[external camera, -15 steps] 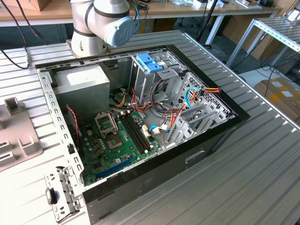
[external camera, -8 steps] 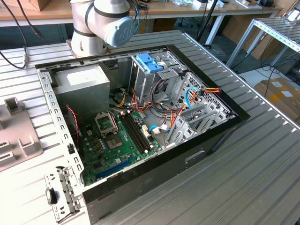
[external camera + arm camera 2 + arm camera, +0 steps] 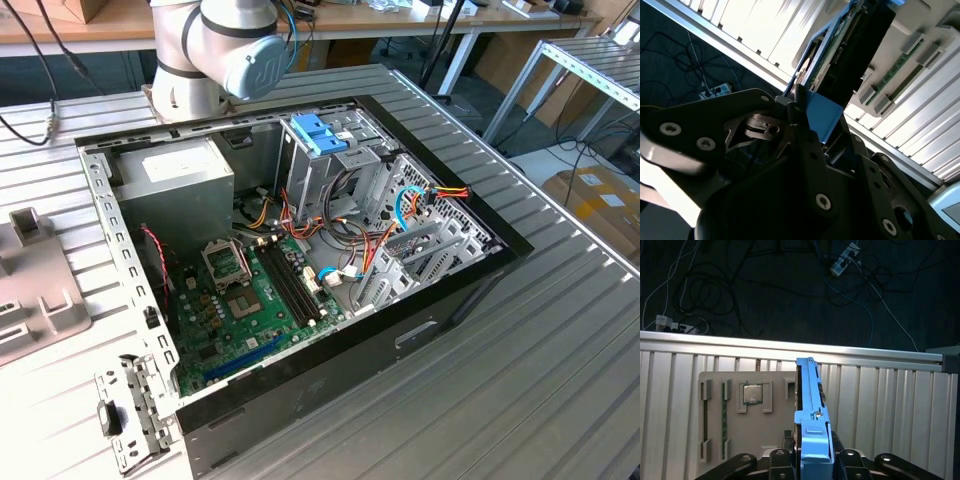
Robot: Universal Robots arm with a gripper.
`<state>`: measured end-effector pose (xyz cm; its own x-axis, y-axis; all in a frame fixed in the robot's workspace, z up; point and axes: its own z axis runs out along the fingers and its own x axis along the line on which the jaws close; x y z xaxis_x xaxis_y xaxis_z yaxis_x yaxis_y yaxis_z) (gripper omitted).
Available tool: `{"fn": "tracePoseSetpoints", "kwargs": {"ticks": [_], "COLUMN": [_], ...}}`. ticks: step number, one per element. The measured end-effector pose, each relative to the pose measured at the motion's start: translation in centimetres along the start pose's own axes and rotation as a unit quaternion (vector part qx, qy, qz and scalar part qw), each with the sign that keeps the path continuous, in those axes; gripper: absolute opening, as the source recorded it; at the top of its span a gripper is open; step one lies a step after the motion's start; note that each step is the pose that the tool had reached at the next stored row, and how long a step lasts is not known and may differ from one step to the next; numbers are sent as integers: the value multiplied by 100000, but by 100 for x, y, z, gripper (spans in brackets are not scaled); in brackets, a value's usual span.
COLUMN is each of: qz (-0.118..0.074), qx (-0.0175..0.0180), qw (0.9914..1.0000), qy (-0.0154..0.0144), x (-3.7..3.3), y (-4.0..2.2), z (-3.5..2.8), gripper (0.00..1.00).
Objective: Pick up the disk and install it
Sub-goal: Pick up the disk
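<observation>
Ribbed grey metal makes up the worktop [image 3: 880, 405], and past its edge a dark floor [image 3: 765, 285] with loose cables is seen. The disk [image 3: 812, 410] is gripped by the jaws at its blue tab end; the jaws are closed on it from both sides, as is shown in both wrist views. From the jaws the disk sticks straight out, so its long side is pointed away from them, and in the first wrist view its thin edge is turned to the camera. It is held up off the worktop, it seems, over a flat grey tray [image 3: 770, 435] in which a small square chip [image 3: 752, 393] is kept. In the exterior view the same tray is seen at the exterior view's left of an open computer case [image 3: 330, 385]. Inside the case a metal cage [image 3: 345, 180] with a pale blue latch [image 3: 318, 133] on top is found, well apart from the tray
</observation>
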<state>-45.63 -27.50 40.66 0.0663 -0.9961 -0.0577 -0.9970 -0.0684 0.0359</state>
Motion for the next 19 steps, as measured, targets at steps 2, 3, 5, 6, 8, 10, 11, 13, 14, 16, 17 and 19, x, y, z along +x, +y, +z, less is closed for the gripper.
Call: {"fn": "tracePoseSetpoints", "kwargs": {"ticks": [2,3,5,6,8,10,11,13,14,16,17,19], "qz": [2,1,0,3,1,1,3,2,2,3,2,3], "qx": [1,-1,-5,-8,-9,-13,-17,-24,-23,-25,-27,-32], "qw": [100000,100000,100000,100000,100000,100000,100000,100000,100000,100000,100000,100000], "qy": [0,0,-2,-1,-2,0,-2,-4,-4,-7,-5,-7], "x": [17,26,54,70,89,106,119,138,144,157,163,178], "y": [1,2,4,5,6,7,8,8,9,10,10,10], "z": [-7,-11,-21,-27,-34,-40,-45,-54,-58,-69,-75,-95], "gripper": [37,37,37,37,37,37,37,37,37,37,37,37]}}
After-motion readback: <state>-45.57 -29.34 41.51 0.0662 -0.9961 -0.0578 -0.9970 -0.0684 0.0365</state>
